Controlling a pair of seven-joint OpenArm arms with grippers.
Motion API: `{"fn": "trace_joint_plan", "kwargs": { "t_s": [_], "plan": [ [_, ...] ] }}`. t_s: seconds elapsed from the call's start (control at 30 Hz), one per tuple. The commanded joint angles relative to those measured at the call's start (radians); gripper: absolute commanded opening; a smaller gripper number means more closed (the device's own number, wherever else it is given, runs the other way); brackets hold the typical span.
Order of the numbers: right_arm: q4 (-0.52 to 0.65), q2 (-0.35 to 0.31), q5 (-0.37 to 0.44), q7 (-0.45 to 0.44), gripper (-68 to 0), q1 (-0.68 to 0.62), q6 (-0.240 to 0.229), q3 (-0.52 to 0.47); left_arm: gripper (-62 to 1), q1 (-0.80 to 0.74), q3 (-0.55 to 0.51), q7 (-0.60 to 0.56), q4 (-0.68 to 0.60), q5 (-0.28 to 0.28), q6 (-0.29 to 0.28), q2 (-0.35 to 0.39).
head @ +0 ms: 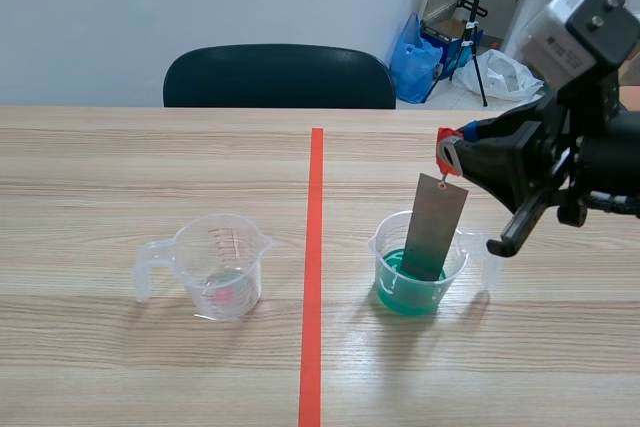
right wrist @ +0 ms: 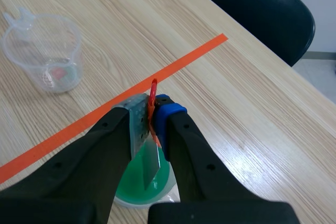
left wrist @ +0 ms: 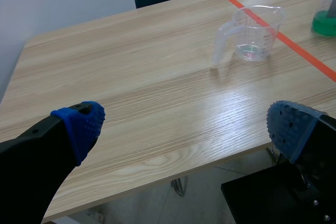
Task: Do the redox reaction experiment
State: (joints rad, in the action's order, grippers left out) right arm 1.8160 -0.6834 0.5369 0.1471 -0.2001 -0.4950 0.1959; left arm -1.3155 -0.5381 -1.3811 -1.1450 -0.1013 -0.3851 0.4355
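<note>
A grey metal strip (head: 435,227) hangs tilted with its lower end in the green liquid of a clear beaker (head: 420,265), right of the orange line. My right gripper (head: 450,152) is shut on the red clip (head: 447,147) at the strip's top. In the right wrist view the clip (right wrist: 153,95) and strip (right wrist: 149,163) sit pinched between the fingers of my right gripper (right wrist: 152,114), above the green beaker (right wrist: 131,182). A second clear beaker (head: 218,265) with a faint pinkish residue stands left of the line. My left gripper (left wrist: 184,127) is open over the table's near-left edge, far from that beaker (left wrist: 254,32).
A black chair (head: 278,77) stands behind the table's far edge. A blue bag (head: 413,52) and a stand are on the floor beyond. The table edge (left wrist: 173,174) runs beneath my left gripper.
</note>
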Motion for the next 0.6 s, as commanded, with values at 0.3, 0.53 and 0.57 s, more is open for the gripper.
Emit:
{"fn": "trace_joint_plan", "kwargs": {
  "t_s": [0.3,0.53,0.57],
  "plan": [
    [-0.055,0.066,-0.127,-0.071,-66.9,0.012,0.000,0.020,1.4,-0.001,-0.008,-0.015,-0.008,-0.006,0.002,-0.002],
    [-0.060,0.066,-0.134,-0.079,-66.9,0.012,-0.001,0.028,1.4,-0.001,-0.008,-0.015,-0.008,-0.006,0.002,-0.002],
    [-0.060,0.066,-0.134,-0.079,-66.9,0.012,-0.001,0.028,1.4,-0.001,-0.008,-0.015,-0.008,-0.006,0.002,-0.002]
  ]
}}
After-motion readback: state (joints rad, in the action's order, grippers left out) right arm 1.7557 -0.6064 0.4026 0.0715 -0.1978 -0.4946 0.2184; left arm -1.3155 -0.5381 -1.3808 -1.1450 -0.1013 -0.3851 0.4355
